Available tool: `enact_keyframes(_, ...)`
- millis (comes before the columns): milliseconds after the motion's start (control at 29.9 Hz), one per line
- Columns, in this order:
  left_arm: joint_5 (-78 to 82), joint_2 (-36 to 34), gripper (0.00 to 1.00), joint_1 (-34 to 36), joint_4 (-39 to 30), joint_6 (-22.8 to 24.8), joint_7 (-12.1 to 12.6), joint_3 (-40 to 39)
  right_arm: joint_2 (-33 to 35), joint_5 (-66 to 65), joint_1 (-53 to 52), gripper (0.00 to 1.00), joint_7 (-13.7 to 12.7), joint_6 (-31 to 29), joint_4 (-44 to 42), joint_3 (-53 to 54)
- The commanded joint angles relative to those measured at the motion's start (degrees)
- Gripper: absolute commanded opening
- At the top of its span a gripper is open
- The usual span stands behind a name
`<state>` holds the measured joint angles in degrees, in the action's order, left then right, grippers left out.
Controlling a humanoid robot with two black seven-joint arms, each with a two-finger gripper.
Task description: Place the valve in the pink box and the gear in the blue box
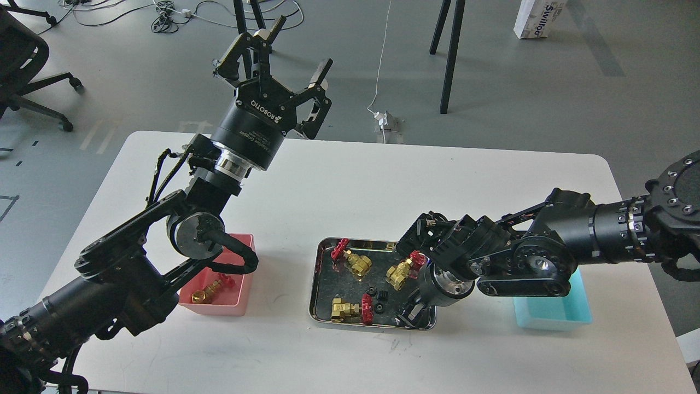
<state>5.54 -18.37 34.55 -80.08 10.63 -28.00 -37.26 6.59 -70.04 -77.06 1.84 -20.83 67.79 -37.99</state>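
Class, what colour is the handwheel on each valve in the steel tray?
Red, on each valve; clearest in the head view.

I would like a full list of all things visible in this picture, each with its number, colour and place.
valve in pink box: 1, brass with red handwheel, inside the bin
valves in tray: 3, brass with red handwheels, on the steel tray
gears: at least 2, black, tray middle
steel tray: 1, shiny silver, table centre
pink box: 1, salmon pink, table left
blue box: 1, light cyan, table right, partly under the right arm
table: 1, white
left gripper: 1, black, raised, open, empty
right gripper: 1, black, down in the tray's near right corner, jaws unclear
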Motion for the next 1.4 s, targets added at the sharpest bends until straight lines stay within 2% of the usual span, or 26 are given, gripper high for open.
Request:
enact_keyframes(0, 0.0, 0.0, 0.79, -0.1, 0.02, 0.01, 0.0, 0.0, 0.0, 0.0, -0.02, 0.45, 0.01, -0.09, -0.02, -0.41)
enact_keyframes(200, 0.0, -0.09, 0.79, -0.1, 0.28, 0.18, 0.0, -0.09, 0.0, 0.0, 0.07, 0.45, 0.01, -0.17, -0.11, -0.5)
enact_keyframes(601, 0.0, 0.0, 0.8, -0.1, 0.98, 0.36, 0.0, -0.09, -0.44, -0.71, 0.07, 0.38, 0.01, -0.35, -0.11, -1.29)
enact_keyframes(735, 0.09, 0.61, 0.8, -0.1, 1.33, 0.36, 0.0, -0.09, -0.44, -0.71, -0.02, 0.27, 0.01, -0.35, -0.38, -1.56)
enact_keyframes(969, 0.0, 0.7, 0.8, -0.1, 1.51, 0.44, 0.0, -0.09, -0.52, -0.71, -0.11, 0.16, -0.08, -0.26, -1.17, -1.56)
enact_keyframes(1236, 0.09, 1.41, 0.8, -0.1, 1.51, 0.44, 0.0, 0.0, -0.88, -0.27, -1.34, 0.12, 0.01, -0.09, -0.99, -0.42)
enact_keyframes(1370, 0.17, 1.67, 0.8, -0.1, 1.6, 0.36, 0.0, 0.09, 2.01, 0.35, -3.18, 0.12, 0.01, 0.0, -0.47, 4.14)
